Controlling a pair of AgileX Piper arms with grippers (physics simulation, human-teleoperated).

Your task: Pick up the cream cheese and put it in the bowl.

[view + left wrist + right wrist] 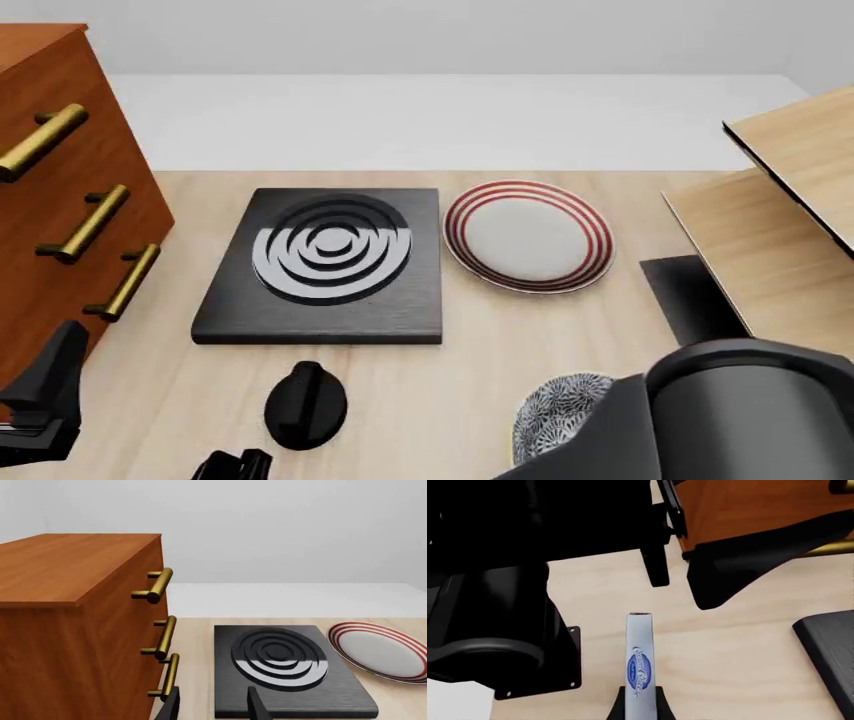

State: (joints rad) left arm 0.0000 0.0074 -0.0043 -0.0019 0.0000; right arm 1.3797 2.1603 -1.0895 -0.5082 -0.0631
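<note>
Pale wooden desk [561, 330] stood against a plain grey-white wall. Near its front edge, the speckled grey-and-white bowl [561, 415] sat half hidden by the right arm, contents unseen. The right gripper's fingers [657, 705] pinched the pale grey-blue cream cheese box [640, 660] above the desk. The left gripper [212, 705] gaped, holding nothing.

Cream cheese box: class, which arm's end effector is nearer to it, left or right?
Right. The right end effector has its fingers on either side of the cream cheese box; the left end effector points at the stove plate.
</note>
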